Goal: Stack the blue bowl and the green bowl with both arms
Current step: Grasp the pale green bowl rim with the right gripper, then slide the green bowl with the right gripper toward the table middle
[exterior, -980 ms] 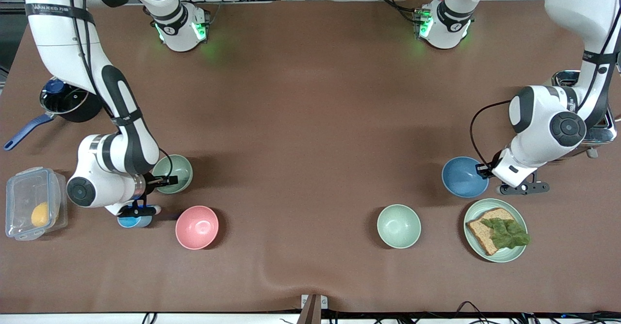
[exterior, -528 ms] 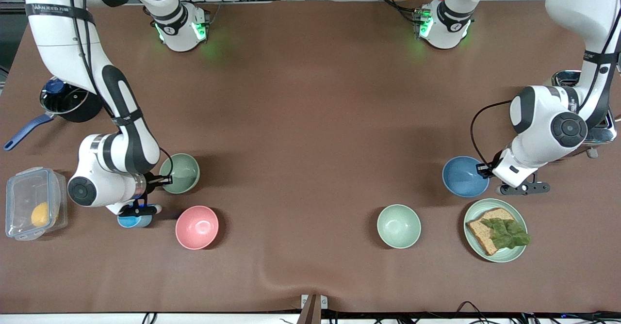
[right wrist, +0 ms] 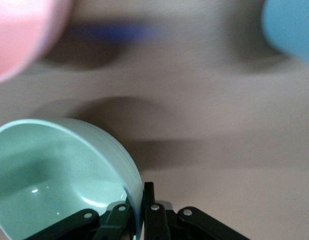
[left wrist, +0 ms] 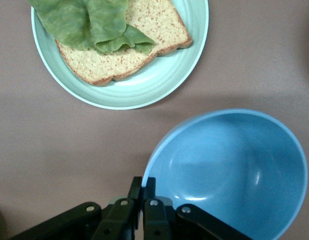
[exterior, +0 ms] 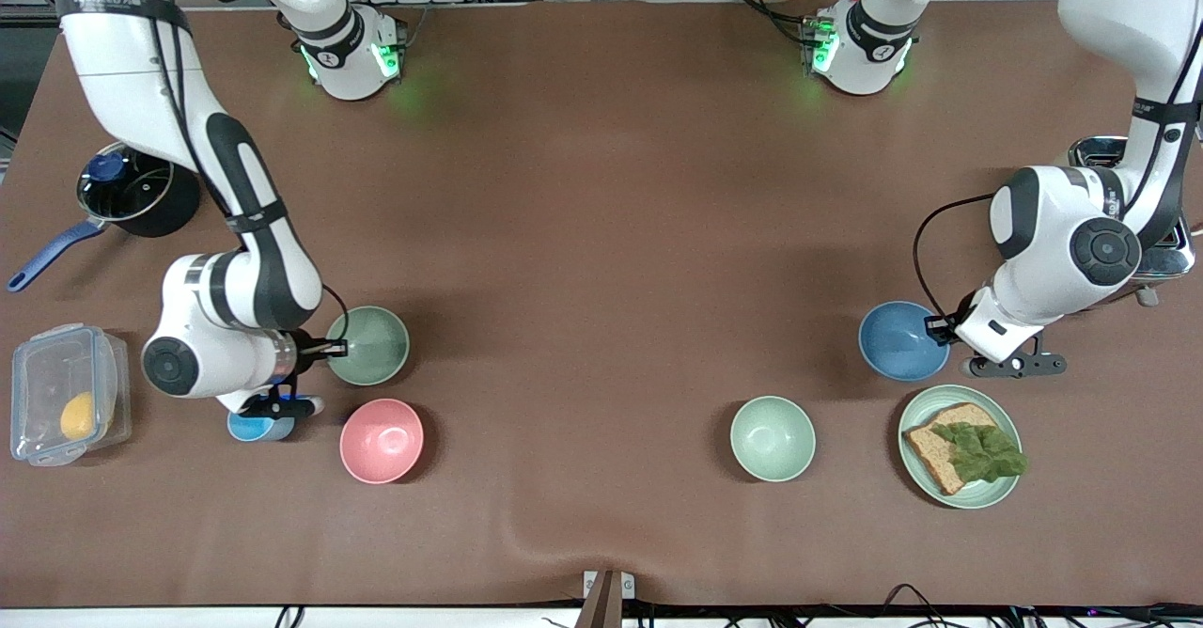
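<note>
At the right arm's end of the brown desk (exterior: 601, 233), my right gripper (exterior: 331, 350) pinches the rim of the round, smooth sage-green bowl (exterior: 368, 345). Well apart, toward the left arm's end, my left gripper (exterior: 940, 328) clamps the round medium-blue bowl (exterior: 902, 340) by its rim. Whether either bowl is lifted clear, I cannot tell.
</note>
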`<action>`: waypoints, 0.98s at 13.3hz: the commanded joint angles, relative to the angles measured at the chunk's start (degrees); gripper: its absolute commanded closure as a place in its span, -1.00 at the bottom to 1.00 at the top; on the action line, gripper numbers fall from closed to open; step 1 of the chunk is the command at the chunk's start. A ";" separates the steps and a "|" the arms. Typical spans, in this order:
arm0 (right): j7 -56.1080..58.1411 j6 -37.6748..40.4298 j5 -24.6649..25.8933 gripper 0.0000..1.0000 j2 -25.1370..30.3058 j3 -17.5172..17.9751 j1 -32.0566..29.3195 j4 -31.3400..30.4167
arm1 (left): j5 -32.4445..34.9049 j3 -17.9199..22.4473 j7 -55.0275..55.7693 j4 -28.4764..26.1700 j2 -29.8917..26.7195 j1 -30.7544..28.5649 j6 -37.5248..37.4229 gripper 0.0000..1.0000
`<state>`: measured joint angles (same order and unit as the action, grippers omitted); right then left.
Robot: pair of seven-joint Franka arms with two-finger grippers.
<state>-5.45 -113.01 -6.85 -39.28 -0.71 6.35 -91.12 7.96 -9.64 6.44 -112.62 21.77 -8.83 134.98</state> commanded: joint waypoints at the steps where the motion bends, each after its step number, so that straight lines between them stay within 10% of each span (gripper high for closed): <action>1: -6.41 2.79 -1.93 1.00 0.96 0.00 2.43 1.73 | 1.71 -0.38 -0.46 -0.06 -0.76 -0.49 -0.77 1.00; 13: -34.88 -5.69 -20.05 1.00 -1.67 1.32 20.86 7.62 | 1.71 -0.47 -0.20 0.03 -0.85 -0.40 -0.77 1.00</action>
<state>-36.15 -114.05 -25.74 -39.47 1.12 22.90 -84.22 7.96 -9.68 6.44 -112.54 21.76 -8.82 134.98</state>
